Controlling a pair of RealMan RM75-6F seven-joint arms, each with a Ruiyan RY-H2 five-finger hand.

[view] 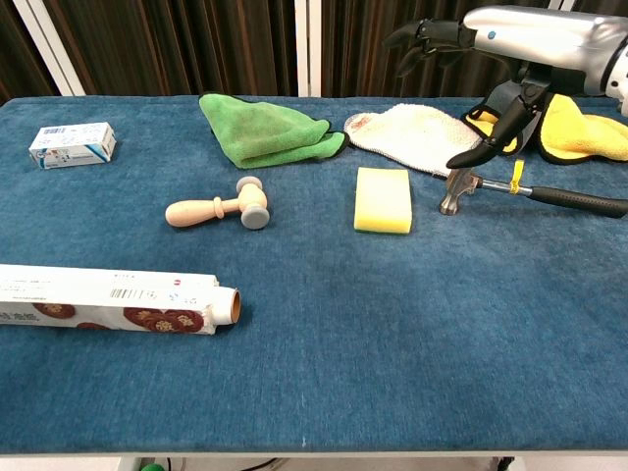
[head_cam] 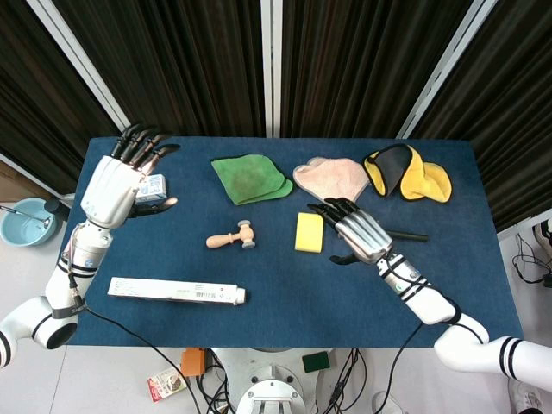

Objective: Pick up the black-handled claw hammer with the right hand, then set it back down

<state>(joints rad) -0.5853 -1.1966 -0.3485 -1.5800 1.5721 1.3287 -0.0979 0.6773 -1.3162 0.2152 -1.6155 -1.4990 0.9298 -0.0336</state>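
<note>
The black-handled claw hammer (view: 535, 193) lies flat on the blue table (view: 324, 353), its metal head toward the yellow sponge and a yellow tag on its neck. In the head view only the end of the hammer's handle (head_cam: 409, 235) shows from under my right hand (head_cam: 360, 231). That right hand (view: 510, 44) hovers over the hammer's head with fingers spread, holding nothing; its thumb (view: 483, 147) points down just above the head. My left hand (head_cam: 115, 183) is raised at the table's far left, fingers extended and empty.
A yellow sponge (view: 383, 199) lies just left of the hammer head. A wooden mallet (view: 221, 208), a green cloth (view: 265, 130), a white cloth (view: 407, 132), a yellow-and-black cloth (view: 579, 128), a long foil box (view: 108, 298) and a small box (view: 72, 144) are also on the table.
</note>
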